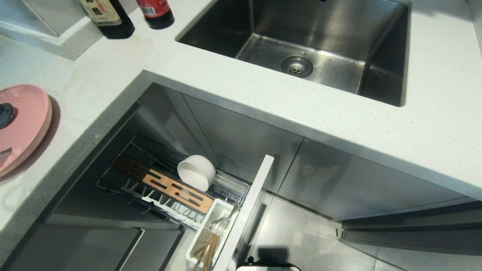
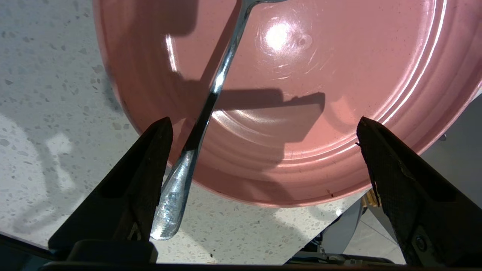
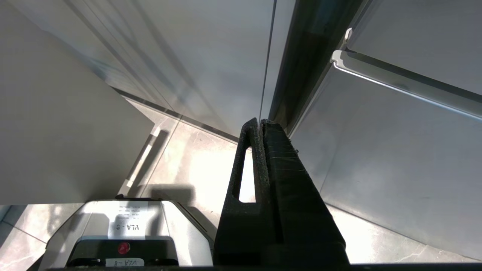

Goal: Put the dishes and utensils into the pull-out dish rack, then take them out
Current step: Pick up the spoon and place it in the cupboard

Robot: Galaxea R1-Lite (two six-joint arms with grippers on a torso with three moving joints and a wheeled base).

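The pink plate [image 1: 22,124] lies on the counter at the far left. In the left wrist view the grey metal fork [image 2: 211,101] rests across the plate [image 2: 320,75], and its handle end juts past the rim beside one finger [image 2: 150,165]. My left gripper [image 2: 263,122] hovers over the plate's rim, open wide and holding nothing. Below the counter the pull-out dish rack [image 1: 165,184] is drawn out. The cream-white bowl [image 1: 196,171] stands tilted in it, and the chopsticks [image 1: 207,250] sit in its white cup [image 1: 211,229]. My right gripper [image 3: 260,121] hangs shut, low by the cabinets.
The steel sink [image 1: 301,45] is set in the white counter [image 1: 226,98] behind the rack. Two dark bottles [image 1: 109,19] [image 1: 156,13] stand at the back left. The rack's pale front panel [image 1: 248,210] juts towards me. My own base [image 3: 124,233] sits on the tiled floor.
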